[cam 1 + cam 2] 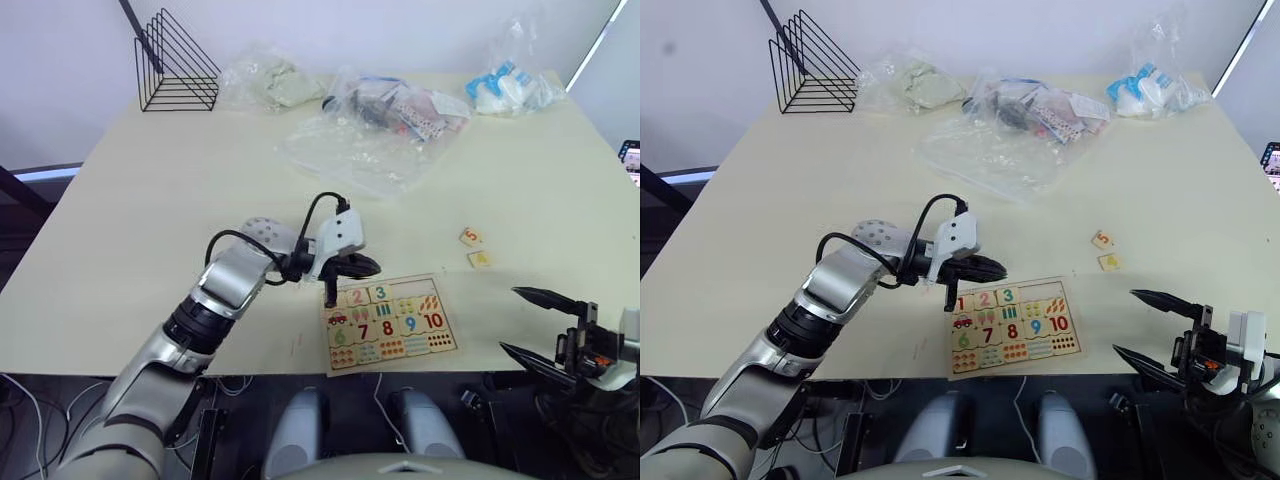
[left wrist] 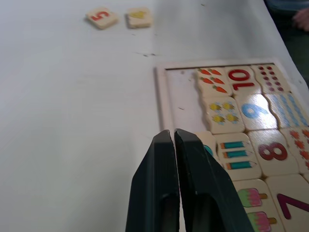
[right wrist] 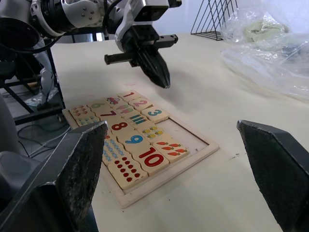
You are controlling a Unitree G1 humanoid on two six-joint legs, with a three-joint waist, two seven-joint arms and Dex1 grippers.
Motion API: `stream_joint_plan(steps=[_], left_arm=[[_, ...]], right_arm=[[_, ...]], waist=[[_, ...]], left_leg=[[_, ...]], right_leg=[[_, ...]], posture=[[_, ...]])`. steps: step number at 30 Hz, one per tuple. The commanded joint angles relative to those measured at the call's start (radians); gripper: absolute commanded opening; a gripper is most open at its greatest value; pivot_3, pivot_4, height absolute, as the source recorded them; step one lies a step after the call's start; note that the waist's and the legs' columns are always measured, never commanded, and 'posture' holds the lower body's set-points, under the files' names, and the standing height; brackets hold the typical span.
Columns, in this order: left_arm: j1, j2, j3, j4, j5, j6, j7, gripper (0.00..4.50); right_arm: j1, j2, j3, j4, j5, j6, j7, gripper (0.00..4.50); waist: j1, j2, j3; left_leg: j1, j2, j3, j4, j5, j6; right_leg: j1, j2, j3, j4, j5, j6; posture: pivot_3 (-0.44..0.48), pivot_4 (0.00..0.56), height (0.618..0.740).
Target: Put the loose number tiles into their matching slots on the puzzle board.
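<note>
Lying flat near the desk's (image 1: 150, 200) front edge, the puzzle board (image 1: 388, 322) has tiles 1, 2 and 3 seated; two slots (image 3: 186, 134) beyond the 3 look bare. Two loose tiles, the 5 (image 1: 470, 237) and a yellow one (image 1: 480, 259), sit beyond the board's far corner. The left gripper (image 1: 330, 296), fingers closed on nothing, hovers over the board's 1 end; a dip could jog seated pieces. The thin, smooth wooden squares may slide when pinched. The right gripper (image 1: 530, 322) waits wide open, empty, off the board's 10 end.
</note>
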Motion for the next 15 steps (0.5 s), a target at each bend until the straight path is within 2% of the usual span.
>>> stream_joint_plan(steps=[1,15], left_arm=[[-0.020,-0.007,-0.018,0.006,0.022,-0.036,-0.029,0.01],[-0.016,-0.033,-0.070,0.057,0.097,-0.062,-0.062,0.01]], right_arm=[[0.008,0.000,-0.024,-0.021,0.007,-0.018,-0.001,4.50],[0.016,-0.006,-0.031,-0.010,0.007,-0.031,0.003,4.50]], waist=[[0.000,0.000,0.000],[0.000,0.000,0.000]], left_leg=[[0.000,0.000,0.000,0.000,0.000,0.000],[0.000,-0.002,-0.003,0.000,0.000,0.000]], right_leg=[[0.000,0.000,0.000,0.000,0.000,0.000],[0.000,0.001,0.001,0.000,0.000,0.000]], posture=[[0.000,0.150,0.740],[0.000,0.150,0.740]])
